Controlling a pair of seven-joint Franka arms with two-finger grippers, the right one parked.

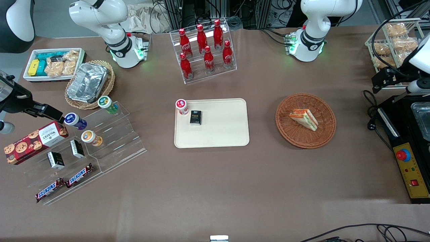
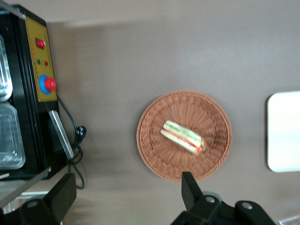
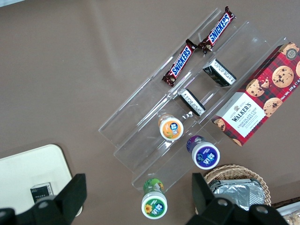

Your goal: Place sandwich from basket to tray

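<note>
**One sandwich in the basket, tray has two items on it**

1 sandwich (image 1: 304, 119), a clear-wrapped wedge w/ orange-red and green layers, lies roughly in the middle of the round reddish-brown basket (image 1: 323, 134). Nothing else in that basket. The wrist view shows the same: sandwich (image 2: 183, 137) on the weave of the basket (image 2: 154, 150), nothing touching it.

The gripper (image 2: 126, 197) hangs high above the table, near the basket's edge and toward the working arm's end. Its 2 fingers (image 2: 189, 187) stand wide apart, holding nothing.

Beside the basket, toward the parked arm's end, sits 1 cream tray (image 1: 221, 134), flat on the table and apart from the basket. On it: 1 small black box (image 1: 195, 117) and 1 red-lidded white jar (image 1: 181, 106) at the corner, just beside each other.

Farther from the front camera than the tray: a clear rack (image 1: 231, 67) w/ 6 red cola bottles (image 1: 209, 58), all upright.

Toward the parked arm's end: a clear stepped stand (image 1: 127, 141) w/ 3 small lidded cups (green, purple, orange), 2 little black boxes, 2 Snickers bars (image 1: 64, 185) on the lowest step. 1 Walkers cookie box (image 1: 35, 142) next to it. Also 1 tan wicker basket holding 1 foil pan (image 1: 87, 82), and 1 white bin (image 1: 30, 64) of snacks.

At the working arm's end: 1 black machine (image 1: 411, 168) w/ a yellow panel and red button.
</note>
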